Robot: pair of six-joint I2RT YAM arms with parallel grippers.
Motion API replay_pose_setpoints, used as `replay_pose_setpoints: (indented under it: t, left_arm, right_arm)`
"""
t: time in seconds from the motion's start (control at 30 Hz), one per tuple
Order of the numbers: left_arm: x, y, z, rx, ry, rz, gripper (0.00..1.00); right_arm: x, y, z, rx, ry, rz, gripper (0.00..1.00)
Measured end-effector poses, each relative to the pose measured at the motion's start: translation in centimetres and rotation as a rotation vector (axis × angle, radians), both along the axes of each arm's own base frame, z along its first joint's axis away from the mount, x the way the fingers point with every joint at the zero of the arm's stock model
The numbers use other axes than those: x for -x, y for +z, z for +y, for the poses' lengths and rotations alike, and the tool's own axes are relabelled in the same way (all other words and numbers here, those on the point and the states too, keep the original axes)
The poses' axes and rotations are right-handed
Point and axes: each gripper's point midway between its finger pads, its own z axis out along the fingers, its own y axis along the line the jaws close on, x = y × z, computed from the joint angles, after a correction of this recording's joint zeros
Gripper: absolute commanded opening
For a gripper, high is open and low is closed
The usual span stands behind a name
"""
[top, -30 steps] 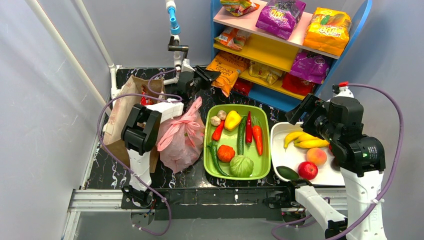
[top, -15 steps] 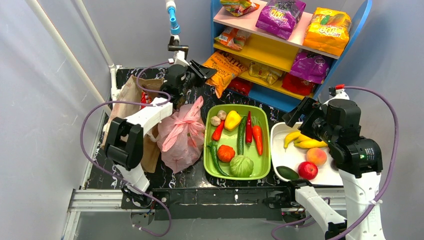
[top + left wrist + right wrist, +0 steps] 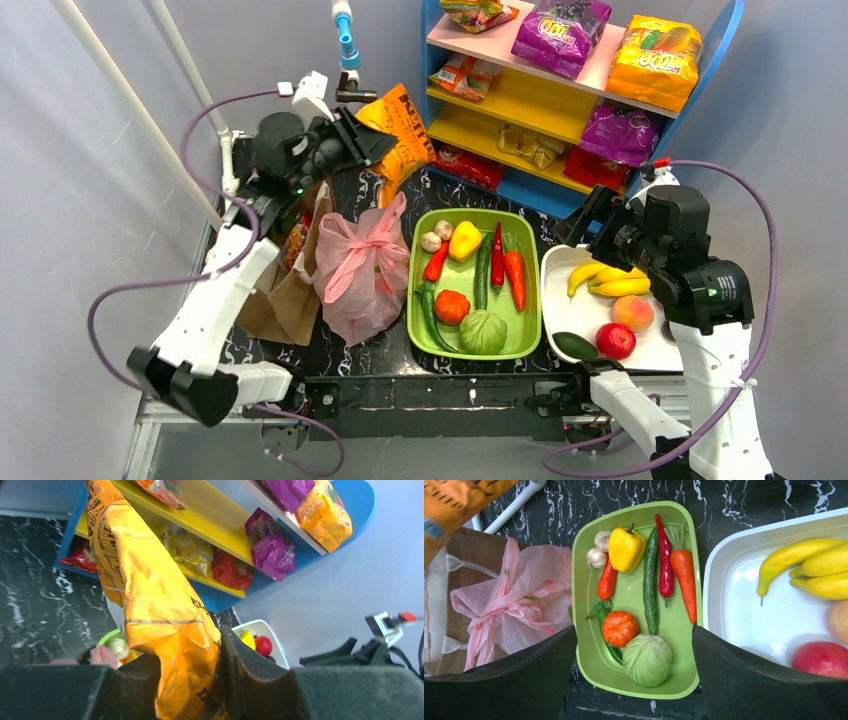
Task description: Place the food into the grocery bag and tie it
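My left gripper (image 3: 352, 152) is shut on an orange snack packet (image 3: 398, 130), held high in the air over the table's back left. In the left wrist view the packet (image 3: 150, 590) hangs crumpled between the two fingers (image 3: 250, 675). The pink grocery bag (image 3: 362, 272) sits bulging below it, its handles twisted together on top, and shows in the right wrist view as well (image 3: 519, 595). My right gripper (image 3: 634, 630) hangs open and empty above the back left edge of the white tray (image 3: 580, 605) and is visible from the top camera (image 3: 592, 215).
A brown paper bag (image 3: 285, 295) stands just left of the pink bag. The green tray (image 3: 415, 300) holds vegetables; a white tray (image 3: 560, 300) holds bananas, a peach and an apple. A blue and yellow shelf (image 3: 470, 105) with snack packets stands behind.
My left arm has lifted the orange packet from in front of the shelf's foot, up and to the left. The right gripper has edged slightly left and stays open.
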Motion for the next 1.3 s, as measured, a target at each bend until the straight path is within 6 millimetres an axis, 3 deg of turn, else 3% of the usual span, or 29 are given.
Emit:
replay_pose_setpoints:
  t: [0.2, 0.77, 0.9, 1.03, 1.3]
  left_arm:
    - [5.7, 3.2, 3.9, -0.132, 0.025, -0.105, 0.00]
    - [14.9, 6.2, 16.3, -0.476, 0.345, -0.147, 0.00]
    - [16.8, 5.0, 18.6, -0.533, 0.402, -0.103, 0.00]
    - [18.4, 2.5, 20.4, -0.594, 0.439, -0.030, 0.00]
    - [19.8, -1.5, 22.5, -0.719, 0.468, 0.115, 0.00]
  right_arm:
    - [-0.7, -0.2, 0.9, -0.018, 0.038, 0.017, 0.90]
    - [-1.6, -0.5, 2.7, -0.081, 0.102, 0.059, 0.88]
    - [-1.5, -1.1, 2.8, -0.086, 0.102, 0.075, 0.88]
    - [-1.4, -1.7, 2.9, -0.090, 0.104, 0.092, 0.88]
    - [-1.3, -1.8, 3.1, -0.098, 0.108, 0.099, 0.88]
